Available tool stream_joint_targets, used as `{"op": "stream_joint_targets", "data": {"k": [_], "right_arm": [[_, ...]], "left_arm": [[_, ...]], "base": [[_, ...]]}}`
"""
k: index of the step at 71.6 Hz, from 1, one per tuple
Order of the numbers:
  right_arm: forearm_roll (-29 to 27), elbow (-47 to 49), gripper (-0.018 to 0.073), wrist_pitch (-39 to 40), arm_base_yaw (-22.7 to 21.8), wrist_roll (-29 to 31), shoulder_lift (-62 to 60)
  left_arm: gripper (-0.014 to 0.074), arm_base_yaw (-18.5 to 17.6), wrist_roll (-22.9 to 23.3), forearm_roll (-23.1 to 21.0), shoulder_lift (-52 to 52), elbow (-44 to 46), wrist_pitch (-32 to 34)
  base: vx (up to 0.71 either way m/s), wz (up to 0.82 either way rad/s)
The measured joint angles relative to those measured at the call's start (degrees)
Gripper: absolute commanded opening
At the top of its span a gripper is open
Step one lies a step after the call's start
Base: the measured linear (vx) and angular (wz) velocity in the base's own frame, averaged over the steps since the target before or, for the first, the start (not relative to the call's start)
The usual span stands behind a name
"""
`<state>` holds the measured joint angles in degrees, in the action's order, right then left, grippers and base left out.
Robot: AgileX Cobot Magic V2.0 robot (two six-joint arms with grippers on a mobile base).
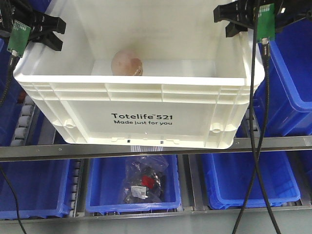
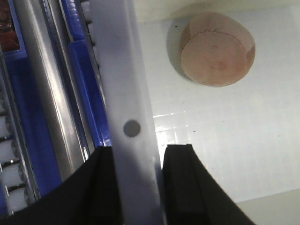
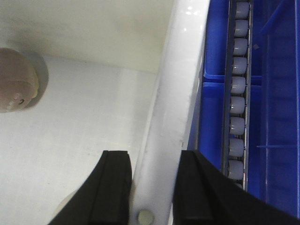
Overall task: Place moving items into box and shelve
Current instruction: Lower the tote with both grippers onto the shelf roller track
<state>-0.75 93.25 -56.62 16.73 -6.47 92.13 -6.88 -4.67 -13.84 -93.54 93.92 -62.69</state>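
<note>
The box (image 1: 141,105), a big cream-white tote printed "Totelife 521", hangs tilted in front of the shelf, its open top facing me. A round pinkish-brown item (image 1: 126,63) lies on its floor by the far wall and shows too in the left wrist view (image 2: 218,49) and the right wrist view (image 3: 16,82). My left gripper (image 1: 46,31) is shut on the box's left rim (image 2: 122,70), one finger inside and one outside (image 2: 139,150). On the opposite rim (image 3: 180,70) my right gripper (image 1: 234,19) clamps the same way (image 3: 152,154).
A metal shelf rail (image 1: 156,146) runs just under the box. Blue bins fill the shelf below; the middle one (image 1: 100,187) holds a clear plastic bag (image 1: 141,183) with small parts. More blue bins (image 1: 292,87) and roller tracks (image 3: 236,93) flank the box. Black cables (image 1: 256,146) hang at right.
</note>
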Motion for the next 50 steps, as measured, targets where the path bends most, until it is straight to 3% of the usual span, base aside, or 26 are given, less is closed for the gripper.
{"op": "stream_joint_targets", "data": {"k": [50], "right_arm": [[0.18,-0.47,-0.0008,7.34,-0.16,0.42,4.87]], "left_arm": [[-0.0017,0.37,0.10,1.10,-3.51,0.00,2.98]], "base": [[0.00,0.00]]}}
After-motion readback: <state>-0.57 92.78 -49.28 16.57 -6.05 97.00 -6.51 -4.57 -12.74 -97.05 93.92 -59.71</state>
